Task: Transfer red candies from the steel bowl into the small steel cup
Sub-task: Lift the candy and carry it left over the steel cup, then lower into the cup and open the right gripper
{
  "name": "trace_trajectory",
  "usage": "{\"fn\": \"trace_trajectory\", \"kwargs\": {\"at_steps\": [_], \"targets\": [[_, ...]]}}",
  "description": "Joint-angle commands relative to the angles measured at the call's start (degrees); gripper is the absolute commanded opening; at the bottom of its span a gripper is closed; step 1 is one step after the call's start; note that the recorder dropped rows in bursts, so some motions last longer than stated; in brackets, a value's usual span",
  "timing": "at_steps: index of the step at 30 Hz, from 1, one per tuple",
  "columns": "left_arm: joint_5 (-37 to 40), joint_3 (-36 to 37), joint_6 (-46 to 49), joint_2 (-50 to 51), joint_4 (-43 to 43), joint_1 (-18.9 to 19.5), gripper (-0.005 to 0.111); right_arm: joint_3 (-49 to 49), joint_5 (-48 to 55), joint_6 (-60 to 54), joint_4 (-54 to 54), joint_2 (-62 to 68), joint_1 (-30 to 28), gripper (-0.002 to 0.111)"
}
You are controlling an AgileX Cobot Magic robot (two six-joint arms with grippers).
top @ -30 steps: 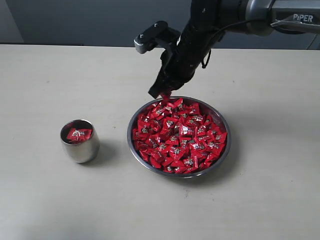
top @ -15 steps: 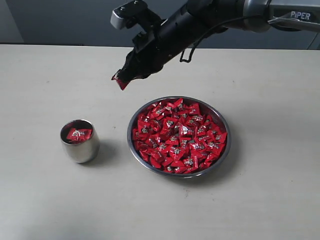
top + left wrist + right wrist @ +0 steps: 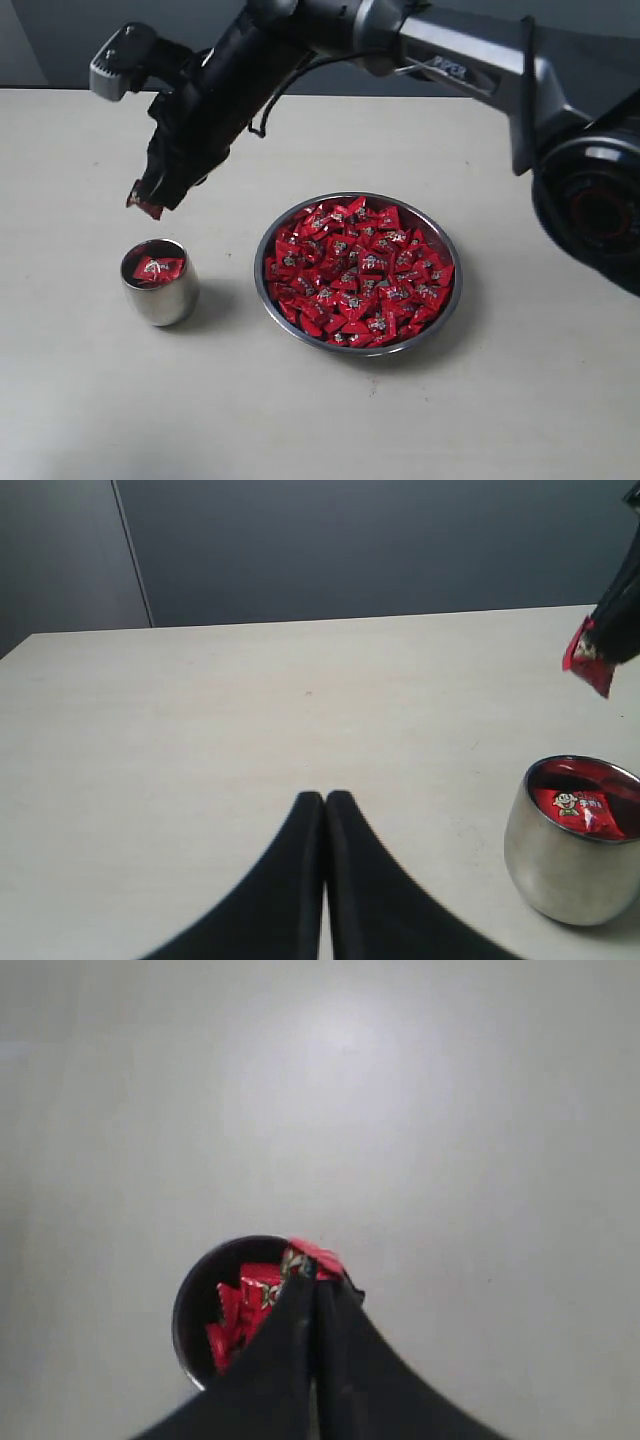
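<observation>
Steel bowl (image 3: 360, 350) on your counter (image 3: 100, 400) is heaped with red candies (image 3: 357, 275), shiny wrappers with silvery marks. Near its left side, not touching, the small steel cup (image 3: 160, 298) stands upright with a few candies inside. Your right end effector (image 3: 148, 203) is pinched tight on one wrapped candy (image 3: 150, 209) just above the cup. The left end effector (image 3: 325, 802) is closed with nothing in it.

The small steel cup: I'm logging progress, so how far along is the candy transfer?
Done: at least one red candy already lies in the small steel cup. In hand: the right end effector is shut on another candy and hangs above the cup. Left: the steel bowl is heaped with candies, so most of the job remains.
</observation>
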Motion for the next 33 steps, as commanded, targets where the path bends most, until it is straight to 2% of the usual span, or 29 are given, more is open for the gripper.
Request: {"fn": "trace_trajectory", "kwargs": {"at_steps": [1, 8, 21, 24, 28, 30, 33], "targets": [[-0.11, 0.22, -0.11, -0.26, -0.16, 0.03, 0.000, -4.12, 3.81, 4.53, -8.64, 2.91, 3.09, -0.001], [-0.11, 0.22, -0.11, -0.26, -0.16, 0.03, 0.000, -4.12, 3.98, 4.64, -9.29, 3.57, 4.88, -0.001], [-0.11, 0.22, -0.11, -0.26, -0.16, 0.03, 0.000, -4.12, 4.42, 7.74, -9.99, 3.79, 4.88, -0.001], [-0.11, 0.22, -0.11, -0.26, -0.16, 0.03, 0.000, -4.12, 4.54, 8.11, -9.99, 3.79, 4.88, 0.010], [-0.11, 0.22, -0.11, -0.26, -0.16, 0.03, 0.000, -4.12, 4.75, 9.18, -9.99, 3.79, 4.88, 0.045], [-0.11, 0.22, -0.11, -0.26, -0.16, 0.03, 0.000, -4.12, 4.74, 9.39, -10.14, 3.79, 4.88, 0.049], [-0.11, 0.22, -0.11, -0.26, -0.16, 0.03, 0.000, -4.12, 4.54, 10.26, -11.60, 3.79, 4.88, 0.041]]}}
